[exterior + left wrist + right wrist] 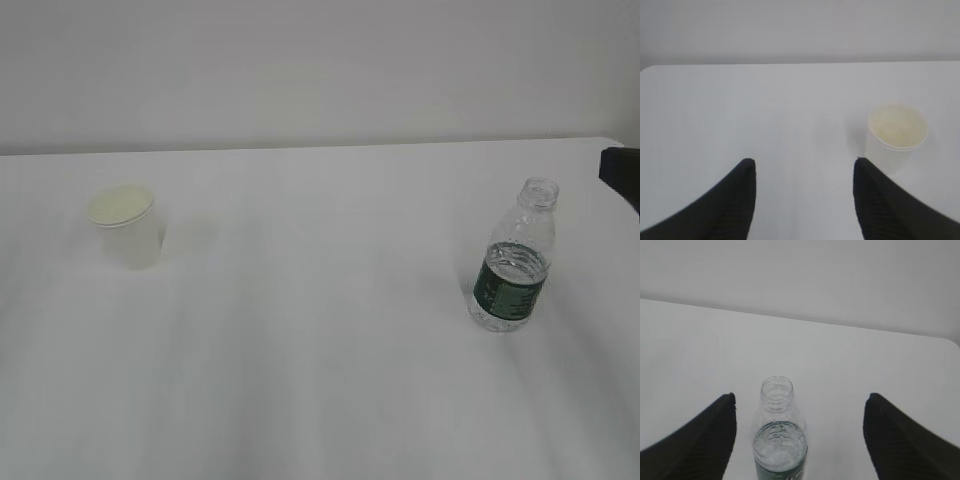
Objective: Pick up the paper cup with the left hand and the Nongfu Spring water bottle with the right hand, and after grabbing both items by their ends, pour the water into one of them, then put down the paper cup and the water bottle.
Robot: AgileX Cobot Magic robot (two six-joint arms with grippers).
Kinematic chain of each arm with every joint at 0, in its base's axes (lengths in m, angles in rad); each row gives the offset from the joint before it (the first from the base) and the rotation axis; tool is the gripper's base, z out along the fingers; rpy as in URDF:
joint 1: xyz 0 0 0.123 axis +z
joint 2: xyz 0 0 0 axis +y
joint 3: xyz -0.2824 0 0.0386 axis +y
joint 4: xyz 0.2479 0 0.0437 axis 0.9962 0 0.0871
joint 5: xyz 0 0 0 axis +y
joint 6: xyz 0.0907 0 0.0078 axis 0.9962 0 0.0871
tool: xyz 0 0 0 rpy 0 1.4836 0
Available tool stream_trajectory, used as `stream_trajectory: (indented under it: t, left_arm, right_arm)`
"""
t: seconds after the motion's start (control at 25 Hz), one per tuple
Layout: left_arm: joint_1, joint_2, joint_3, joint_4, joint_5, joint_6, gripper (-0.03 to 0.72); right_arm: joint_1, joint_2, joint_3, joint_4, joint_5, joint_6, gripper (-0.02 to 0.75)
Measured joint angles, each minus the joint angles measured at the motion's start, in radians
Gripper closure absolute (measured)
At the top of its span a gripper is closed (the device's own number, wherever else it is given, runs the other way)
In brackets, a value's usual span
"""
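Observation:
The white paper cup (127, 226) stands upright on the left of the white table, its cream inside empty. In the left wrist view the cup (896, 134) sits ahead and to the right of my left gripper (802, 162), which is open with only bare table between its black fingers. The Nongfu Spring water bottle (514, 260) stands upright on the right, uncapped, with a dark green label and water up to its shoulder. My right gripper (800, 397) is open, and the bottle (779, 435) stands beyond its fingers, nearer the left one, touching neither.
The white table (320, 350) runs back to a plain wall. A black part of the right arm (622, 175) shows at the exterior view's right edge. The table's rounded far corner (945, 342) lies beyond the bottle.

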Motion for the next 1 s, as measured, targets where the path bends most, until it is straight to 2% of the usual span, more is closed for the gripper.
stream_trajectory:
  t: [0.16,0.36,0.52,1.0]
  left_arm:
    - [-0.029,0.032,0.104,-0.037,-0.139,0.000,0.247]
    - [-0.157,0.033,0.207,-0.059,-0.295,0.000,0.249]
    - [-0.228,0.056,0.254,-0.074,-0.362,0.000,0.270]
    - [-0.334,0.077,0.382,-0.113,-0.553,-0.002,0.281]
  right_arm:
    - [0.000,0.001,0.063,0.000,-0.089,0.012,0.149]
    - [0.000,0.001,0.139,0.000,-0.178,0.057,0.150]
    - [0.000,0.001,0.209,0.000,-0.254,0.085,0.150]
    - [0.000,0.015,0.395,-0.002,-0.504,0.119,0.150]
